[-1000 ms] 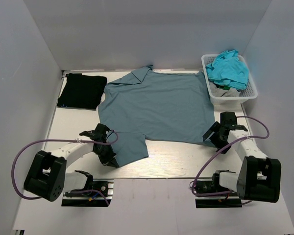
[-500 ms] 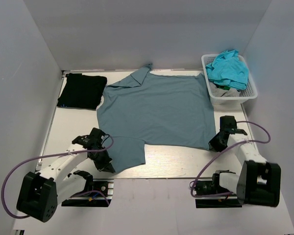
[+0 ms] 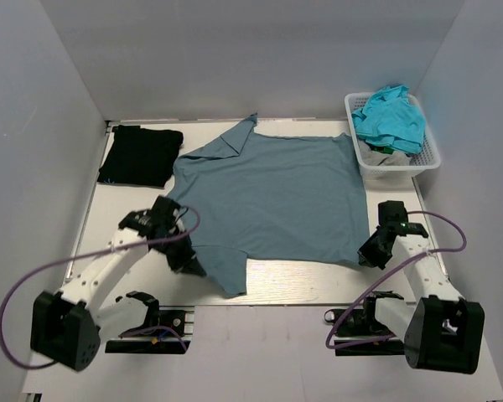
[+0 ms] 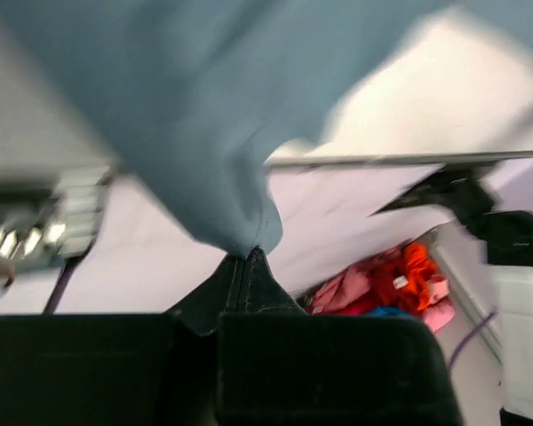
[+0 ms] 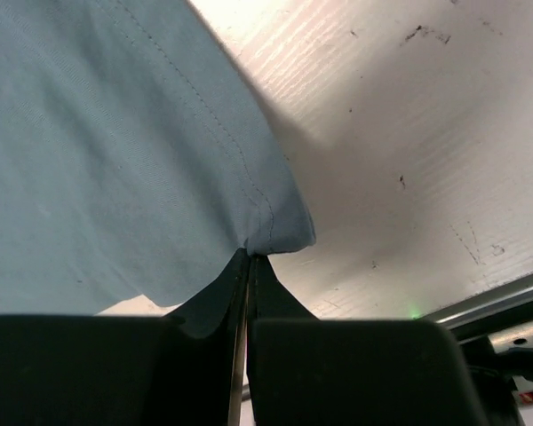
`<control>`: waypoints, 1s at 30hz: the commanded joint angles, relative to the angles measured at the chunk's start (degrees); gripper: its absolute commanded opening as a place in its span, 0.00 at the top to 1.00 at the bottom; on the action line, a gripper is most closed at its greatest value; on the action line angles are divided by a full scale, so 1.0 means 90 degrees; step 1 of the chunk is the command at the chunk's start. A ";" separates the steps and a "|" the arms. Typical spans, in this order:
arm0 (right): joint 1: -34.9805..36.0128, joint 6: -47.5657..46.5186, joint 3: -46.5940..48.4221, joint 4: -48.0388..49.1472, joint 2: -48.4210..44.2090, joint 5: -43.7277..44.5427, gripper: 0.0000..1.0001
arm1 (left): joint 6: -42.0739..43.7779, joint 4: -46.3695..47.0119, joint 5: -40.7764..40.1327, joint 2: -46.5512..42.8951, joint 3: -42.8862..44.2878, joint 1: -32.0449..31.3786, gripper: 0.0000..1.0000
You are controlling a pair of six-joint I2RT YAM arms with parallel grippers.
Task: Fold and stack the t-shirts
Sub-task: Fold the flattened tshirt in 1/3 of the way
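A slate-blue t-shirt (image 3: 272,197) lies spread over the middle of the table, collar at the far left. My left gripper (image 3: 187,260) is shut on its near-left sleeve part, and the cloth (image 4: 204,133) hangs from the pinched tips (image 4: 247,257) in the left wrist view. At the shirt's near-right corner (image 5: 275,226), my right gripper (image 3: 370,251) is shut on the hem, its tips (image 5: 249,259) pressed together on the fold. A black t-shirt (image 3: 140,156) lies folded at the far left. Turquoise t-shirts (image 3: 390,117) are piled in the basket.
A white lattice basket (image 3: 398,167) stands at the far right corner. White walls close in the table at the back and both sides. Purple cables loop from each arm near the front edge. Red and orange items (image 4: 386,280) show below the table in the left wrist view.
The right gripper has closed on the shirt's near-right corner. The left arm has lifted its held sleeve.
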 commanded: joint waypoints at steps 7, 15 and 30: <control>0.0175 -0.0780 0.1723 -0.0107 0.1114 0.0158 1.00 | 0.0701 0.1907 -0.0311 0.1321 0.2025 0.0184 1.00; 0.0156 -0.1083 0.3441 -0.0284 0.2259 0.0324 1.00 | 0.1061 0.2142 -0.1265 0.2805 0.3607 0.0252 1.00; 0.0166 -0.1620 0.4878 -0.0431 0.3490 0.0266 1.00 | 0.1549 0.2931 -0.2215 0.3305 0.4820 0.0760 1.00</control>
